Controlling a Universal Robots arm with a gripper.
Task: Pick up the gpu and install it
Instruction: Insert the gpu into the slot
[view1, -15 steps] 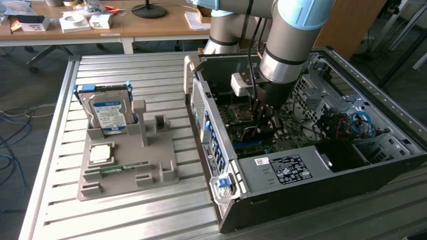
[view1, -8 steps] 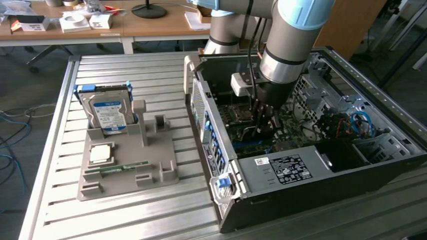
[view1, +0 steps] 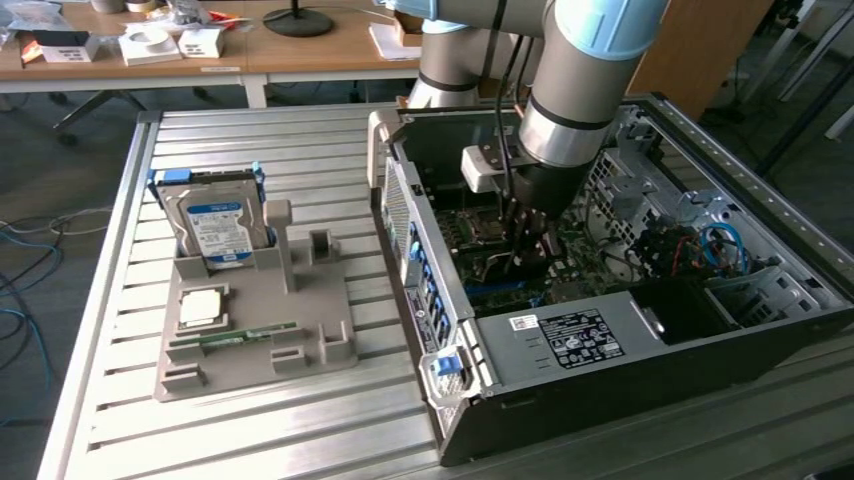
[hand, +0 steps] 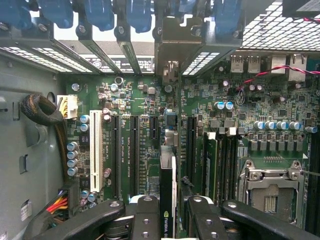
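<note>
One card is in hand: the gpu (hand: 167, 200) is seen edge-on in the wrist view, clamped between the two fingers of the gripper (hand: 169, 212). It is held upright inside the open case (view1: 641, 330), which stands on the exterior view's right of the table (view1: 267, 430). The gpu hangs low over the board (hand: 145, 100), parallel to the long black slots (hand: 135, 150). Whether its lower edge touches a slot cannot be told, since what lies beneath is hidden by the card itself. For seating, the contact edge is best squared over one slot and the far end matched to an opening in the rear wall (hand: 100, 55). Pressure is best applied straight down and evenly, so that no tilt is introduced and the board is not bent.
</note>
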